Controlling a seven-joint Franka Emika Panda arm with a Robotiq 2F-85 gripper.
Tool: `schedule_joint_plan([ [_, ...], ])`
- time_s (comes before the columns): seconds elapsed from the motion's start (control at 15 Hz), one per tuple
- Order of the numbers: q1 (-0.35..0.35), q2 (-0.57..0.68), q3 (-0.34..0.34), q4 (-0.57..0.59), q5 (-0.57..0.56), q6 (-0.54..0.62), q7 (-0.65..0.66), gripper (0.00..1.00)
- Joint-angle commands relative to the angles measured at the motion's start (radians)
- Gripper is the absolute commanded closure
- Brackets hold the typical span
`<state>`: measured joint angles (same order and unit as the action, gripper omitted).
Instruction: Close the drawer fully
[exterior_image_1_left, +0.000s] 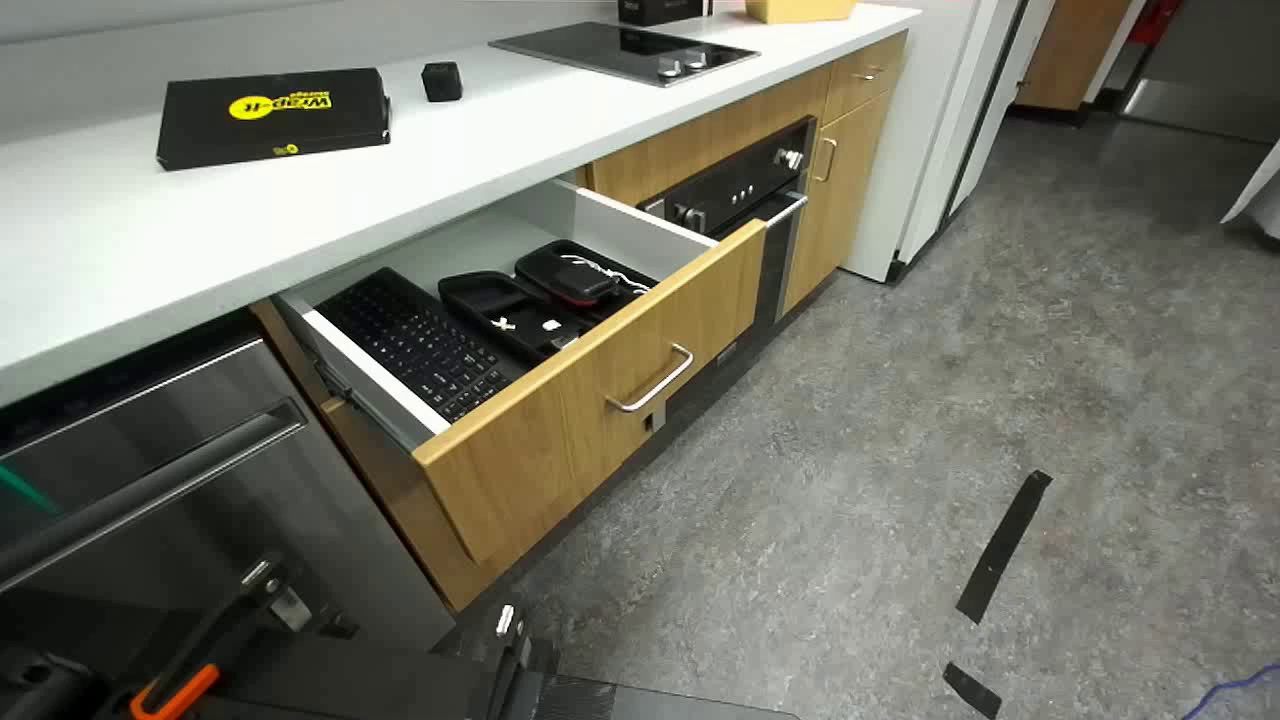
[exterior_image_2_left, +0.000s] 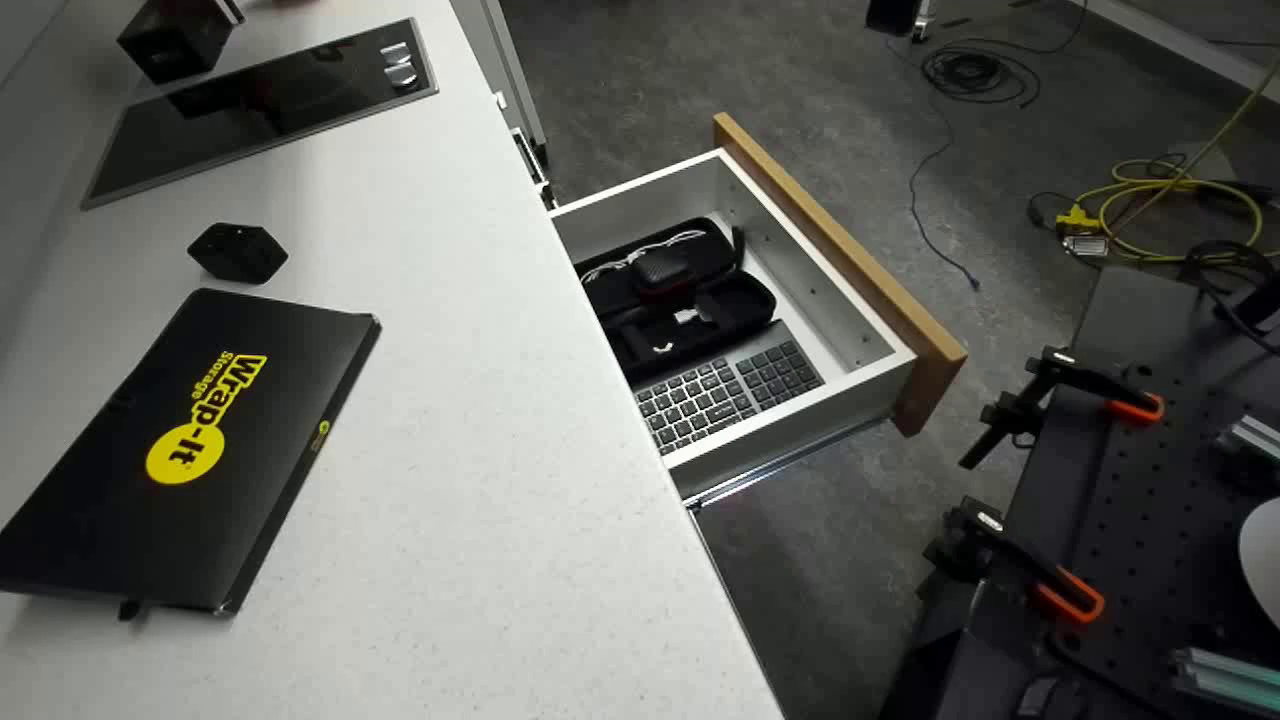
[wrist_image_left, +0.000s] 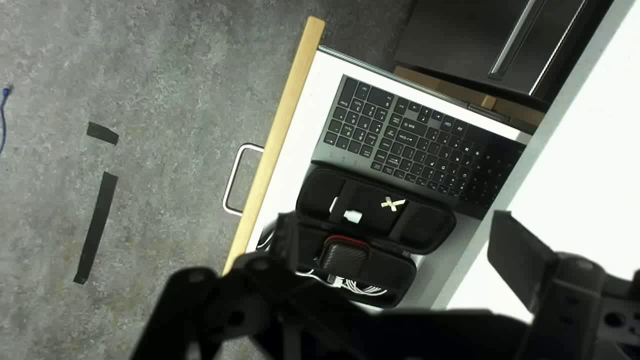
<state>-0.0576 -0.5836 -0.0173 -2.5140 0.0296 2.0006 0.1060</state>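
The drawer stands pulled far out from under the counter. Its oak front (exterior_image_1_left: 540, 460) faces the floor area, with a silver bar handle (exterior_image_1_left: 652, 385). The top of its front also shows in an exterior view (exterior_image_2_left: 832, 238) and the wrist view (wrist_image_left: 278, 130), where the handle (wrist_image_left: 232, 185) points left. Inside lie a black keyboard (exterior_image_2_left: 705, 400) and an open black case (exterior_image_2_left: 690, 300) with white cables. My gripper (wrist_image_left: 395, 240) is open and empty in the wrist view, its fingers wide apart above the drawer and counter edge, touching nothing visible. It is outside both exterior views.
The white countertop (exterior_image_2_left: 480, 400) carries a black box (exterior_image_1_left: 275, 118), a small black cube (exterior_image_1_left: 441, 82) and a cooktop (exterior_image_1_left: 620, 50). A steel appliance (exterior_image_1_left: 170, 420) and an oven (exterior_image_1_left: 745, 185) flank the drawer. A black table (exterior_image_2_left: 1150, 480) with orange-handled clamps stands facing the drawer.
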Motion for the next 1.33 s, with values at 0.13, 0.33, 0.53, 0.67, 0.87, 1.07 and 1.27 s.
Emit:
schedule_joint_plan([
  [0.13,-0.001,0.002,0.001,0.002,0.001,-0.003,-0.001,0.0],
  [0.33,-0.029,0.106,-0.02,0.024,-0.012,0.035,0.009,0.0],
  [0.53,-0.085,0.257,-0.061,0.037,-0.037,0.144,0.015,0.0],
  [0.67,-0.126,0.373,-0.092,0.057,-0.057,0.236,0.026,0.0],
  [0.87,-0.166,0.548,-0.148,0.115,-0.06,0.34,0.033,0.0],
  [1.07,-0.175,0.666,-0.188,0.188,-0.003,0.358,0.033,0.0],
  [1.27,-0.169,0.653,-0.197,0.159,-0.019,0.363,0.008,0.0],
])
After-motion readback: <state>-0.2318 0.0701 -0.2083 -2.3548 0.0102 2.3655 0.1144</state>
